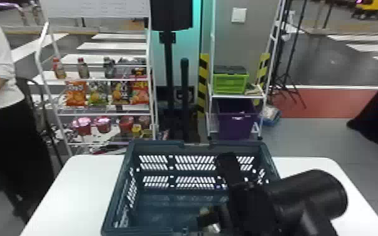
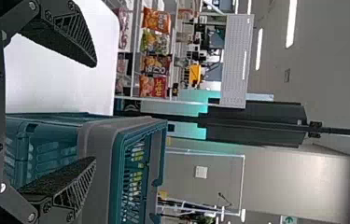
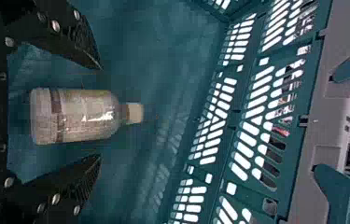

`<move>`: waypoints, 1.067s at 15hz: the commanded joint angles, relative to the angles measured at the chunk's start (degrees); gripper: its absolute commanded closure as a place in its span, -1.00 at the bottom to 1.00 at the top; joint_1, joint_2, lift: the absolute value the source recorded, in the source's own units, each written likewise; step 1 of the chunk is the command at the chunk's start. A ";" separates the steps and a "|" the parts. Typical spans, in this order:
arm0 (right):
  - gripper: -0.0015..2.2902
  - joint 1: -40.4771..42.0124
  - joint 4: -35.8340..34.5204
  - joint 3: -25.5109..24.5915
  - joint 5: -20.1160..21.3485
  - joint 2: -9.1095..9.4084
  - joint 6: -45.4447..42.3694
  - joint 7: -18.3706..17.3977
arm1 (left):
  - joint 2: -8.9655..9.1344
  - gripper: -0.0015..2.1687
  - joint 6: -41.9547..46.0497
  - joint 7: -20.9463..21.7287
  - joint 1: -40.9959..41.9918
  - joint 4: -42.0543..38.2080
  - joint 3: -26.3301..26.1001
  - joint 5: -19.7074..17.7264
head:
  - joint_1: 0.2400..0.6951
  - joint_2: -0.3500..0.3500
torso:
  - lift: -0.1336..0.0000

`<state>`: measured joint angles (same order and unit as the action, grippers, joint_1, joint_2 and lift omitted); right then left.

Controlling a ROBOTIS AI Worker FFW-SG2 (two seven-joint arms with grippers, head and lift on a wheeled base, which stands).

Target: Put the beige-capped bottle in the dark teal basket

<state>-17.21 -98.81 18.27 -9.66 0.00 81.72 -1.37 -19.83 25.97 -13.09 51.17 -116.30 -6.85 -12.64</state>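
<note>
- Keeping the right claw (image 3: 100, 112) spread wide suits me here: its fingers stand apart on either side of the bottle (image 3: 81, 114), with a gap to each.
- The bottle is inside the dark teal basket (image 1: 160, 144), low in the head view, right of centre; it rests on the basket floor.
- I judge this as the release: I would back out straight along the fingers, without twisting, so neither tip knocks the bottle over, then clear the rim.
- My left claw (image 2: 94, 112) is parked outside, beside the basket, gaping and empty.
- The bottle looks clear and glossy, round-shouldered, narrowing to a beige cap (image 3: 135, 113); I expect it to roll if nudged.
- Slotted, stiff-looking plastic walls could snag the ridged fingertips. The table (image 1: 88, 188) beneath is smooth and white.
</note>
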 commanded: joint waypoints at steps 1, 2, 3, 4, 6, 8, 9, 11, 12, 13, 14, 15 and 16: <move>-0.97 0.77 -1.82 -0.08 -0.09 0.05 -0.89 -0.03 | 0.05 -0.83 0.96 -0.01 0.51 0.02 0.08 -0.02 | 0.14 0.00 | 1.00; -0.96 1.56 -3.41 -0.08 -0.09 0.05 -2.12 0.05 | -0.04 -0.83 1.66 0.08 0.69 0.02 0.17 0.07 | 0.14 0.00 | 1.00; -0.94 2.62 -5.08 -0.17 -0.18 0.05 -4.76 0.05 | 0.05 -0.83 1.84 0.08 0.77 0.02 0.08 0.07 | 0.14 0.00 | 1.00; -0.94 3.85 -7.19 -0.25 -0.18 0.05 -6.87 0.05 | -0.04 -0.83 2.01 0.08 0.95 0.02 0.17 0.07 | 0.14 0.00 | 1.00; -0.94 6.75 -12.02 -0.78 -0.44 0.05 -10.03 0.05 | -0.04 -0.83 2.36 0.17 1.21 -0.07 0.17 0.07 | 0.14 0.00 | 1.00; -0.96 10.44 -17.20 -1.75 -0.79 0.05 -11.44 0.05 | -0.04 -0.83 2.36 0.17 1.30 -0.24 0.17 0.07 | 0.14 0.00 | 1.00; -0.96 14.04 -20.54 -2.63 -1.41 -1.32 -15.84 0.05 | -0.04 -0.83 2.36 0.17 1.30 -0.33 0.17 0.07 | 0.14 0.00 | 1.00; -0.96 20.19 -25.03 -3.51 -2.38 -4.04 -23.75 0.05 | -0.12 -0.83 2.36 0.17 1.39 -0.51 0.17 0.16 | 0.14 0.00 | 1.00; -0.96 23.62 -27.66 -4.30 -2.38 -4.92 -26.56 0.05 | -0.12 -0.83 2.36 0.17 1.30 -0.59 0.17 0.16 | 0.14 0.00 | 1.00; -0.96 26.87 -29.51 -5.00 -2.38 -5.71 -29.72 0.05 | -0.12 -0.83 2.19 0.08 1.30 -0.68 0.08 0.24 | 0.14 0.00 | 1.00; -0.96 30.74 -31.18 -6.05 -2.38 -6.68 -34.64 0.05 | -0.04 -0.83 2.01 0.08 1.13 -0.77 -0.09 0.33 | 0.14 0.00 | 1.00; -0.96 34.08 -32.41 -7.02 -2.38 -7.56 -39.57 0.14 | -0.04 -0.83 1.84 0.08 0.95 -0.86 -0.36 0.42 | 0.14 0.00 | 1.00; -0.96 37.86 -33.99 -7.90 -2.38 -8.53 -44.49 0.32 | 0.05 -0.83 1.49 -0.01 0.77 -0.86 -0.53 0.68 | 0.14 0.00 | 1.00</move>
<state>15.95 -130.87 11.54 -12.04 -7.32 43.51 -1.11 -19.88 27.76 -13.06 52.14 -117.10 -7.12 -12.18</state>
